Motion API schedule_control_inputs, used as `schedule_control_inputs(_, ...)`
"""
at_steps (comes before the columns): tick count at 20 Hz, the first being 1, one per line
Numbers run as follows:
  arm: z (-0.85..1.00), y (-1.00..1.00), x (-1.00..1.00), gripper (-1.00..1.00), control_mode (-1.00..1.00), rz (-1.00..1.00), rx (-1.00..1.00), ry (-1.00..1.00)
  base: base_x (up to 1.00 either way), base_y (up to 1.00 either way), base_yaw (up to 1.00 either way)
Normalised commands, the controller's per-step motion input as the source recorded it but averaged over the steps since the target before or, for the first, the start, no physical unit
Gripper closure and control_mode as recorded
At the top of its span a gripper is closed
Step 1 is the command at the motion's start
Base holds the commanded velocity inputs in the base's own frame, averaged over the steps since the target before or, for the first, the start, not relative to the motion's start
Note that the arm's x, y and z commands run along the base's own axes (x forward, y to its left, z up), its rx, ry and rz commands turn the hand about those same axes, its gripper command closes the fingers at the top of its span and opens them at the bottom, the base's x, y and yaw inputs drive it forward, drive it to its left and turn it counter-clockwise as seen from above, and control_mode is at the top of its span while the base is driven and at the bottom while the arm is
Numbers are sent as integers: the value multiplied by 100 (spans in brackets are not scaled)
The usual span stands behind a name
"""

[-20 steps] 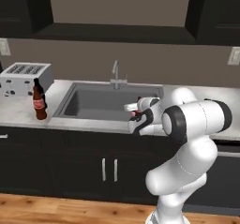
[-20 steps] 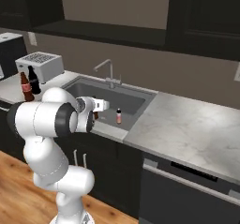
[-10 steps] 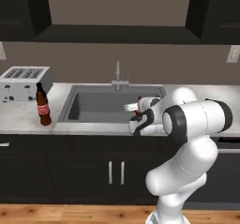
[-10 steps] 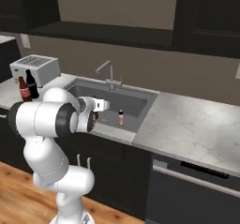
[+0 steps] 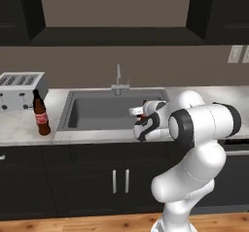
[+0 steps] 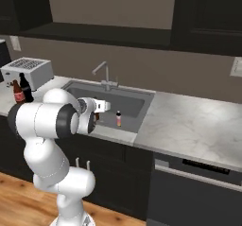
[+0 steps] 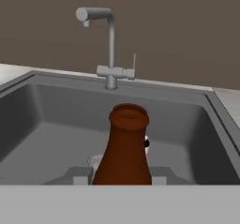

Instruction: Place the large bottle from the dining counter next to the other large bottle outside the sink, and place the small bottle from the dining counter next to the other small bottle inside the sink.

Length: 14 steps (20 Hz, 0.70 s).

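Note:
My gripper (image 7: 123,178) is shut on the small bottle (image 7: 124,148), a tiny brown one held upright at the near rim of the sink (image 7: 42,120). The same gripper (image 5: 140,124) hangs over the sink's front right edge. The other small bottle (image 6: 118,118) stands inside the basin, and a sliver of it (image 7: 146,144) peeks from behind the held one. On the worktop left of the sink, the large bottle (image 6: 17,91) with its red label (image 5: 41,117) stands beside the near-black other large bottle (image 6: 25,86).
A silver toaster (image 5: 19,88) sits behind the large bottles. The chrome faucet (image 7: 108,45) rises at the sink's back rim. A pale marble worktop (image 6: 198,126) stretches right of the sink above a dishwasher front. Dark cabinets hang overhead.
The whole picture has shifted a little, so the base has moved before the sink. The arm keeps its pose, with the gripper still shut on the small bottle.

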Motion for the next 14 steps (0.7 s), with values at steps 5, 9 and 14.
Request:
schedule_control_inputs(5,0,0,0,100,100,0,0,0,38,20,-11)
schedule_control_inputs(9,0,0,0,100,100,0,0,0,39,22,-10)
schedule_control_inputs(14,0,0,0,100,100,0,0,0,39,27,-10)
